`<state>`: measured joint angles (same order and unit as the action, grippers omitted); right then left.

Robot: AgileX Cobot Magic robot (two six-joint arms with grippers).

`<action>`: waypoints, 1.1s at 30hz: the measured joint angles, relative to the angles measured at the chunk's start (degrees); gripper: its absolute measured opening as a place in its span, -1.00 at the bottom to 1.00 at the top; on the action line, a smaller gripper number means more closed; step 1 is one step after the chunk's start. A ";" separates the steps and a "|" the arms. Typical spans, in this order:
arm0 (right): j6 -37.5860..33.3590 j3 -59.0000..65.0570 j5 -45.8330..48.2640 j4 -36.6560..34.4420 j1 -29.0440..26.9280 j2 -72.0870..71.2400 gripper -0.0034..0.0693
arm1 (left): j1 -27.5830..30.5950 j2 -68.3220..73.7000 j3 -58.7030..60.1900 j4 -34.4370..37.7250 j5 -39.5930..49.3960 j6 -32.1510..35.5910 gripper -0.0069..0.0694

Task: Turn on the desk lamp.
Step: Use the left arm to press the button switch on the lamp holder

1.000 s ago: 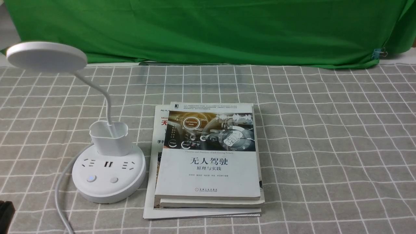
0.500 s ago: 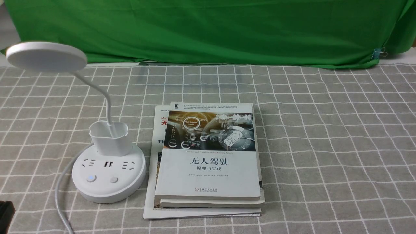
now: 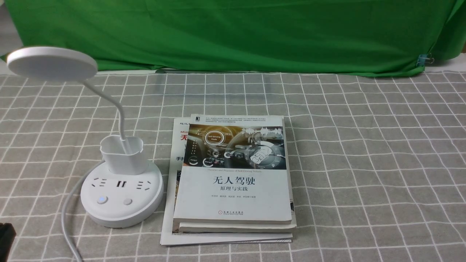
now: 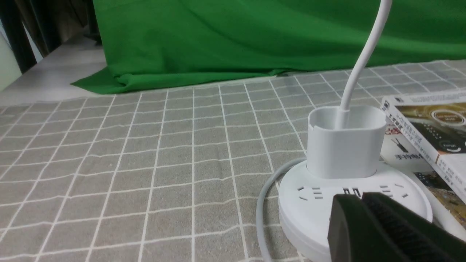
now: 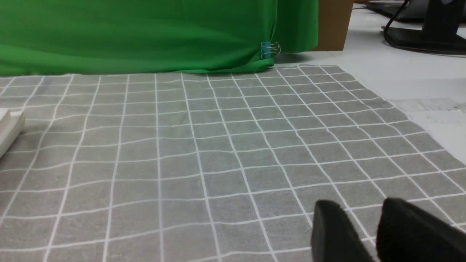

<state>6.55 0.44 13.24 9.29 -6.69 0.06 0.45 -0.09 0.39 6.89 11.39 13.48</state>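
The white desk lamp stands at the front left of the table. Its disc head hangs out to the left on a thin bent gooseneck, which rises from a cup holder on the round base. Two buttons sit on the base's front; the head looks unlit. In the left wrist view my left gripper is shut and empty, just in front of and above the base, hiding the buttons. Only a black corner of it shows in the front view. My right gripper is slightly open and empty, low over the cloth.
A stack of books lies right of the lamp base, almost touching it. The lamp's grey cord runs off the front left. A green backdrop with a binder clip closes the far edge. A grey checked cloth covers the table.
The black corner of my left gripper at the lower left of the front view has shifted very slightly. The lamp and books have not moved.
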 joint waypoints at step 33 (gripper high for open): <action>0.00 0.00 0.00 0.00 0.00 0.00 -0.24 | 0.00 0.00 0.00 6.14 -14.10 -9.36 -0.77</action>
<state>6.55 0.44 13.24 9.29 -6.69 0.06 0.45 -0.09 0.39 13.03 -2.70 4.12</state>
